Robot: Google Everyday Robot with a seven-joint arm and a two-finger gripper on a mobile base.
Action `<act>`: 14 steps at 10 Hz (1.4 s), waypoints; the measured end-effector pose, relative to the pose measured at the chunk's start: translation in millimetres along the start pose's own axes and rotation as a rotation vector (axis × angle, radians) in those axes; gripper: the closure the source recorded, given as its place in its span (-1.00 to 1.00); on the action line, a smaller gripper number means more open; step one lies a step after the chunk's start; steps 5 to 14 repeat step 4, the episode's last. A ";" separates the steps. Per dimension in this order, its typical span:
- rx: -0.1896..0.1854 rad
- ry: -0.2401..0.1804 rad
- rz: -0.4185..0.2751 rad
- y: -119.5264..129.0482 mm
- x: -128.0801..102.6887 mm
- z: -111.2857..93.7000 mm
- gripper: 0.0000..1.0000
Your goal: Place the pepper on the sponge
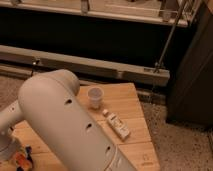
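My big white arm (65, 125) fills the lower left of the camera view and hides much of the wooden table (135, 107). At the bottom left corner a small orange shape, the pepper (20, 160), shows just below the end of the arm. A sliver of blue, the sponge (30, 156), lies right beside it. The gripper (14, 152) is down in that corner over the pepper, mostly hidden by the arm. Whether the pepper rests on the sponge or only next to it cannot be made out.
A white cup (95, 96) stands near the table's far edge. A small white cube (106, 111) and a white rectangular packet (118, 126) lie to its right front. A dark cabinet (192, 70) stands right of the table, a metal rail (100, 65) behind it.
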 end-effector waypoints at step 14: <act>-0.012 -0.079 0.032 -6.9 -5.2 -20.0 -0.57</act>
